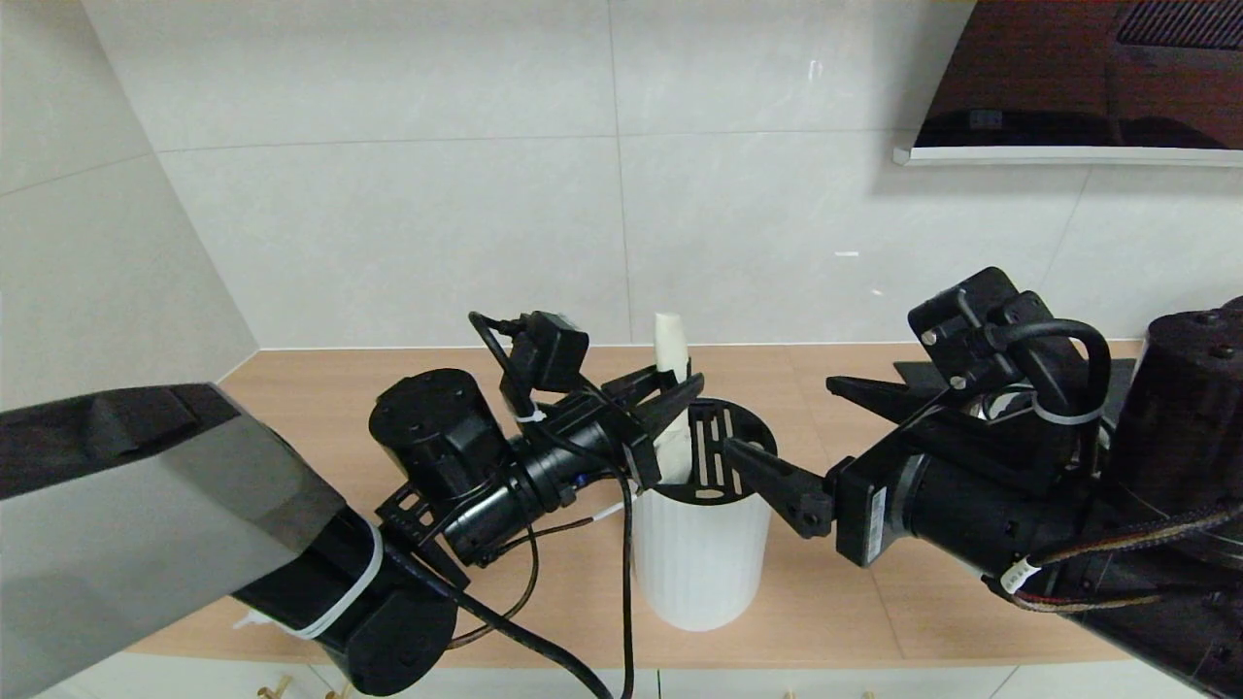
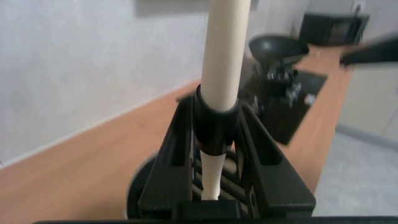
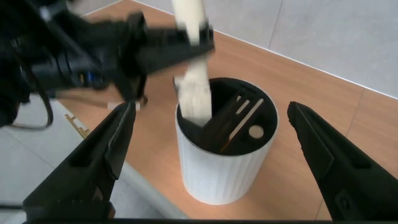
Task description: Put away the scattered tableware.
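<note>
A white ribbed utensil holder (image 1: 701,558) with a black slotted top stands on the wooden counter (image 1: 301,383). My left gripper (image 1: 670,396) is shut on a cream utensil (image 1: 670,345), holding it upright with its lower end inside the holder. In the left wrist view the cream utensil (image 2: 222,56) passes between the gripper (image 2: 214,134) fingers. My right gripper (image 1: 785,416) is open just right of the holder, one finger by its rim. The right wrist view looks down on the holder (image 3: 227,165), the cream utensil (image 3: 193,87) and the slotted top.
A black cooktop (image 2: 292,102) with a dark pan (image 2: 278,46) lies to the right on the counter. A range hood (image 1: 1078,87) hangs at the upper right. The tiled wall stands close behind the holder, and the counter's front edge runs just below it.
</note>
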{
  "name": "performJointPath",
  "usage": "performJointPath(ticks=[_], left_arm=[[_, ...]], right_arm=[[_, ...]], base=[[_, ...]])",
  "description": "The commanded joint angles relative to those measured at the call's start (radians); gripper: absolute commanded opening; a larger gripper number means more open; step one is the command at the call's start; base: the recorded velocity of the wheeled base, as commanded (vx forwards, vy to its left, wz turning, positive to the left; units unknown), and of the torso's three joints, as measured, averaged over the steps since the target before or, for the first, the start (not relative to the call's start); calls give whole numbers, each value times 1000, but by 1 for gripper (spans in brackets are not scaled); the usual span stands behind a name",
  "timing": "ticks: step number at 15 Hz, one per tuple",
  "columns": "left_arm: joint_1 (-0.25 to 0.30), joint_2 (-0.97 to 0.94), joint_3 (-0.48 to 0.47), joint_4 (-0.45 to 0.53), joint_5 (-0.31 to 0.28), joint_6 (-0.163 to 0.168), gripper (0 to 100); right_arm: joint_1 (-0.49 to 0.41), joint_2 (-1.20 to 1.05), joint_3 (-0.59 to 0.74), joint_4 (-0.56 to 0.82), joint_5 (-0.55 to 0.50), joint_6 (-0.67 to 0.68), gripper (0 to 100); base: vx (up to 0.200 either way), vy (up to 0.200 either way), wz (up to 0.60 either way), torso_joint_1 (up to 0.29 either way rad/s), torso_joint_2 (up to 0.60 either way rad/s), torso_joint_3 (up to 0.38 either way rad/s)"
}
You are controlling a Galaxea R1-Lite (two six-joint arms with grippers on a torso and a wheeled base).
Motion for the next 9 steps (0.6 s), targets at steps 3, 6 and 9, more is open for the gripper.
performJointPath(ticks=[3,6,9], left_arm=[[-4,28,7,-1,3,1,0],[-4,28,10,-1,4,1,0],[-4,26,10,-1,6,-1,0]], right_arm=[[1,9,0,0,-17,-1,100],[1,13,0,0,-17,-1,100],[1,13,0,0,-17,-1,100]], base=[[0,0,0,0,0,0],[0,0,0,0,0,0],[0,0,0,0,0,0]])
